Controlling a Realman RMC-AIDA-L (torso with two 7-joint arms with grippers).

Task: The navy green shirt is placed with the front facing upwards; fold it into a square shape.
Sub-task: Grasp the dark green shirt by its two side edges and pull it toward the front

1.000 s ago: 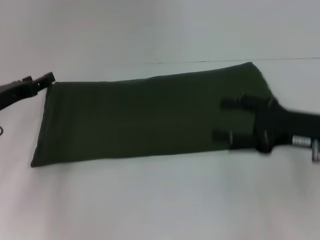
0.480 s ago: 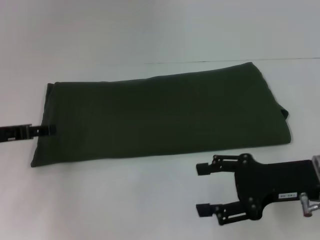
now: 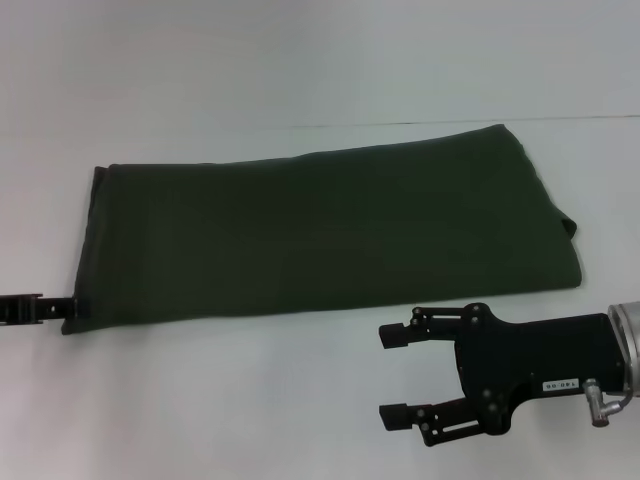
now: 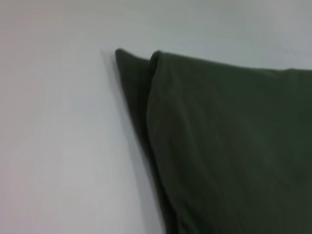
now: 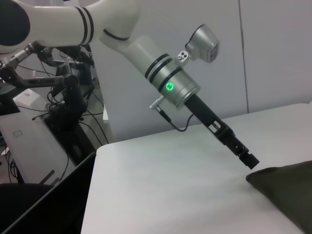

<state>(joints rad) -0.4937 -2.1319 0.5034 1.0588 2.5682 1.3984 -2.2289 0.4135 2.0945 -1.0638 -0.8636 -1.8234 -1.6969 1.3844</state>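
In the head view, the shirt (image 3: 320, 235) lies flat on the white table (image 3: 250, 400) as a long, narrow band running from the robot's left to its right; sleeves and lettering are tucked out of sight, so the lengthwise folds look done. The band is much longer than it is wide (no square yet), so by the look of it at least one crosswise fold is left, bringing one short end over toward the other. The right gripper (image 3: 392, 374) hovers over bare table just in front of the shirt's right part, its two fingers spread apart and holding nothing. The left gripper (image 3: 62, 301) sits at the shirt's near left corner, touching or just beside the cloth; whether its fingers are spread or pressed together cannot be told.

The left wrist view shows only that end of the shirt (image 4: 229, 146): one layer lies on top of another, the lower layer's corner poking out past the upper edge, so the stack is not quite flush.

In the right wrist view, the left gripper (image 5: 249, 160) is seen from across the table, its tip down just beside the corner of the shirt (image 5: 285, 187); no cloth looks lifted, and the gripper has no grip on it.
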